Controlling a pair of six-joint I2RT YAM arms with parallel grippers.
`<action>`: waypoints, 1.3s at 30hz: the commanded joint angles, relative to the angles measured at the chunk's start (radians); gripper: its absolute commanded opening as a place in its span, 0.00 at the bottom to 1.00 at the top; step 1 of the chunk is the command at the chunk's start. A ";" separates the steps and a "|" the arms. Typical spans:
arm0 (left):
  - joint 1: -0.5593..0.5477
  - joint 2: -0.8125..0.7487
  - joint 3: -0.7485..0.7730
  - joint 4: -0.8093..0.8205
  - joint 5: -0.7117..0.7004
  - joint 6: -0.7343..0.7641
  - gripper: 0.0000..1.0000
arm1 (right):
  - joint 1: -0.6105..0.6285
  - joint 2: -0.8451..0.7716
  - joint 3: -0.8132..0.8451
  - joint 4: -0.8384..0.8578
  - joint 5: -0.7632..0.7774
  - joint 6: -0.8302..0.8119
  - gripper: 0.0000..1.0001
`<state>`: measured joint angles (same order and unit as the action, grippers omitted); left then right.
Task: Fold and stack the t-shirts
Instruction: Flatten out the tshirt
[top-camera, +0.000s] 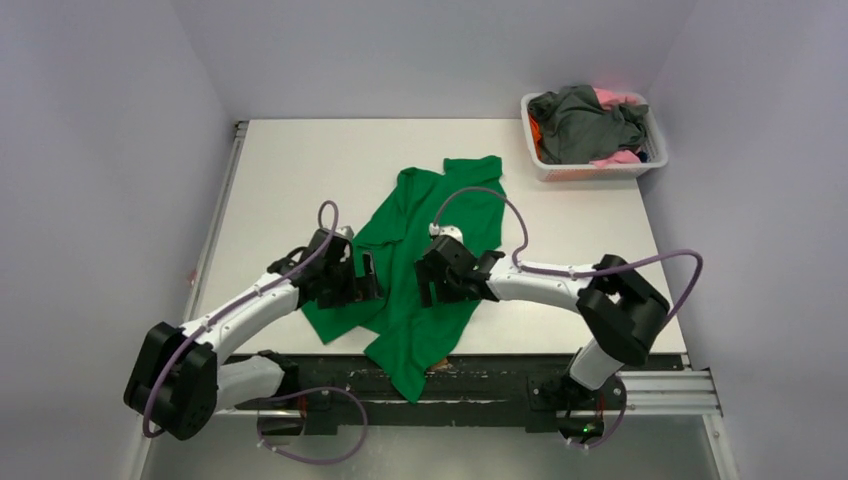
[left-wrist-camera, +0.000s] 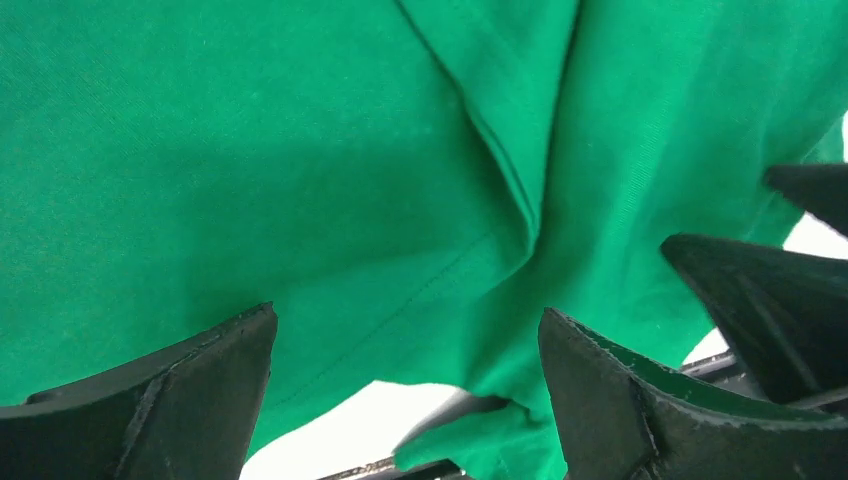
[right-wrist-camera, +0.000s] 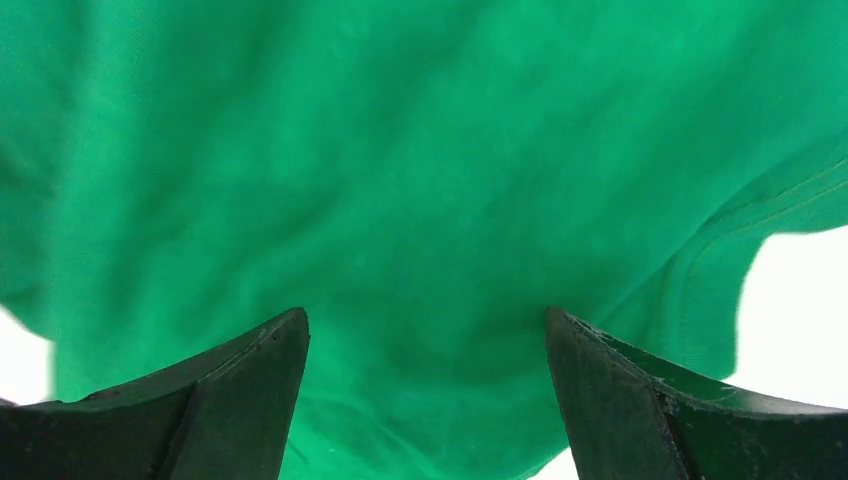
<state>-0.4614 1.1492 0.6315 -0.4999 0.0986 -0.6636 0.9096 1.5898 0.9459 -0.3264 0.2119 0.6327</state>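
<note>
1. Where pale walls close in, we see a white table (top-camera: 290, 170)
2. Its green t-shirt (top-camera: 420, 250) lies left of the basket (top-camera: 652, 160), long axis far-to-near, far end leaning basketward
3. Above it, left gripper (top-camera: 365, 280) and right gripper (top-camera: 430, 285), jaws apart

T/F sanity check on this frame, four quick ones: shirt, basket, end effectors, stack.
1. The green t-shirt lies unfolded on the table, its near part hanging over the front edge. True.
2. Both end effectors are shut on it. False: the left end effector and right end effector stand open over the fabric.
3. The white basket at the far right corner holds clothes. True.
4. A folded stack sits on the table. False: no stack is there.
</note>
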 joint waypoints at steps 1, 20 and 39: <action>-0.006 0.058 -0.026 0.205 0.002 -0.093 1.00 | 0.003 0.055 -0.016 0.034 -0.010 0.125 0.85; -0.008 0.684 0.567 0.156 0.127 -0.001 0.99 | -0.494 0.610 0.690 -0.159 0.031 -0.058 0.86; -0.316 0.381 0.295 -0.085 -0.303 0.033 0.72 | -0.466 -0.292 -0.192 0.006 -0.010 0.047 0.91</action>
<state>-0.7811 1.4788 0.9321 -0.6231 -0.2161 -0.6384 0.4294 1.3258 0.8280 -0.3618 0.2485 0.6445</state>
